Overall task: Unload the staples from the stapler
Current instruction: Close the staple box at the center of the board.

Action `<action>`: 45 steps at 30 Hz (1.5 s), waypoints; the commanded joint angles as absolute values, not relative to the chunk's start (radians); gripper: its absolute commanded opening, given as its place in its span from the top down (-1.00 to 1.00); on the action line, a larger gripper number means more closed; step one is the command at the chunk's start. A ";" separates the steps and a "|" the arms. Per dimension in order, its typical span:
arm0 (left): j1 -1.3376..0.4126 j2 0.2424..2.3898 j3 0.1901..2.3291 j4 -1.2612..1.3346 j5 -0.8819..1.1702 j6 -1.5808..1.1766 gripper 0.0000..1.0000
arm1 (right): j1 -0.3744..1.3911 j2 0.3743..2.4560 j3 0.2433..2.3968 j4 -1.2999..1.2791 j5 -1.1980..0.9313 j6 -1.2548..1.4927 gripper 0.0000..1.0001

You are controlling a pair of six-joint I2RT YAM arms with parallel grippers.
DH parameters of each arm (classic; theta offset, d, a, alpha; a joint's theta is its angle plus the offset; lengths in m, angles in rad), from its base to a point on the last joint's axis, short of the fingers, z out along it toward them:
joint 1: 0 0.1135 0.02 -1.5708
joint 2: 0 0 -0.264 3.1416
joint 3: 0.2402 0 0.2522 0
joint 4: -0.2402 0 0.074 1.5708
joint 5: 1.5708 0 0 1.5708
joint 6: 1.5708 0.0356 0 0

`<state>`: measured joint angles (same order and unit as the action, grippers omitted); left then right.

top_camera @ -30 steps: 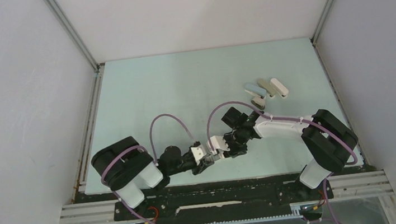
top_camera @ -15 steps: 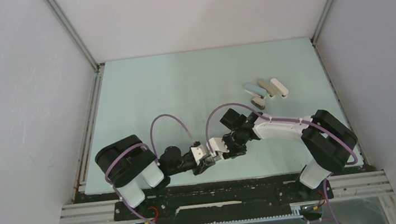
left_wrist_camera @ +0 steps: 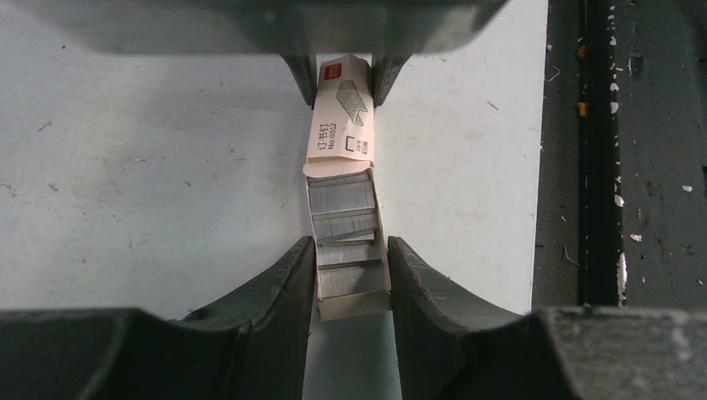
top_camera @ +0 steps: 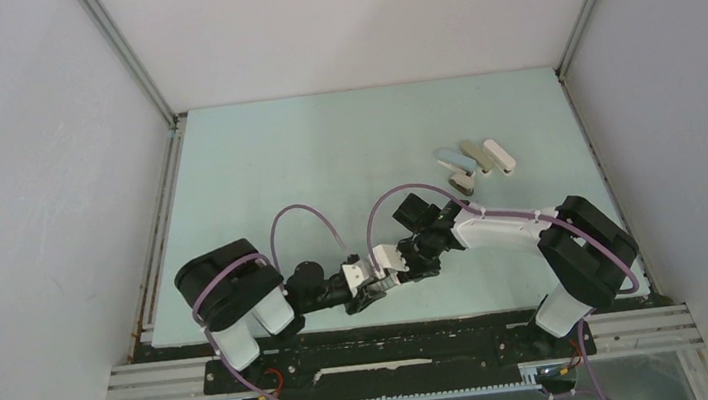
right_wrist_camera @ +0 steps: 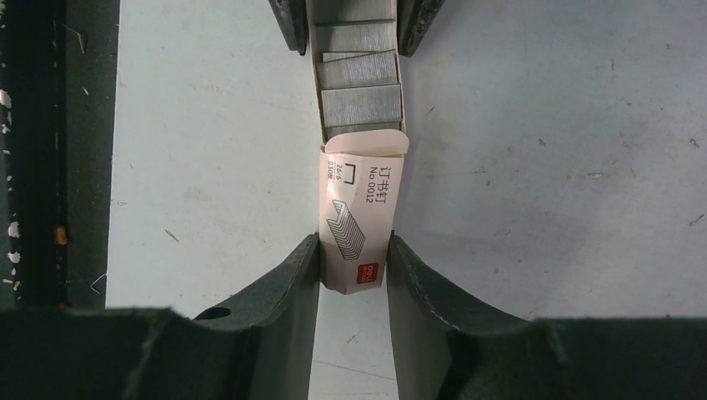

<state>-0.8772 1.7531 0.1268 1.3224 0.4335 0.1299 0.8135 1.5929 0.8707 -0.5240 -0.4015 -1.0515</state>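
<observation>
The light-blue stapler (top_camera: 450, 159) lies at the back right, with separate grey and white items beside it, far from both grippers. My two grippers meet at the near middle and hold one small staple box between them. My left gripper (left_wrist_camera: 350, 243) (top_camera: 370, 285) is shut on the box's open tray (left_wrist_camera: 354, 304), which holds grey strips of staples (left_wrist_camera: 342, 200). My right gripper (right_wrist_camera: 353, 242) (top_camera: 393, 257) is shut on the white sleeve with a red mark (right_wrist_camera: 360, 225). The staples also show in the right wrist view (right_wrist_camera: 360, 104).
A stubby dark grey-brown item (top_camera: 463, 184) lies just in front of the stapler. The table's dark near edge (left_wrist_camera: 600, 167) runs close beside the grippers. The enclosure walls stand at left, right and back.
The left arm's shoulder has swung a little to the right. Both grippers, still holding the box, have barely moved. The stapler has not moved.
</observation>
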 commanded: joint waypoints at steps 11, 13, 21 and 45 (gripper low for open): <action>-0.888 1.774 0.153 1.385 0.488 0.156 0.14 | 0.828 1.598 0.899 -0.554 -0.447 -1.108 0.17; -0.888 1.769 0.150 1.386 0.492 0.166 0.14 | 0.829 1.597 0.899 -0.554 -0.447 -1.107 0.17; -0.888 1.757 0.147 1.397 0.488 0.209 0.16 | 0.827 1.602 0.899 -0.552 -0.444 -1.101 0.16; -0.905 1.743 0.149 1.414 0.499 0.238 0.18 | 0.799 1.597 0.908 -0.559 -0.472 -1.086 0.14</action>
<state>-0.8906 1.7660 0.1280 1.3521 0.4755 0.2039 0.8047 1.5932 0.8734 -0.5632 -0.4519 -1.0912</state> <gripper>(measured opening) 0.414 0.430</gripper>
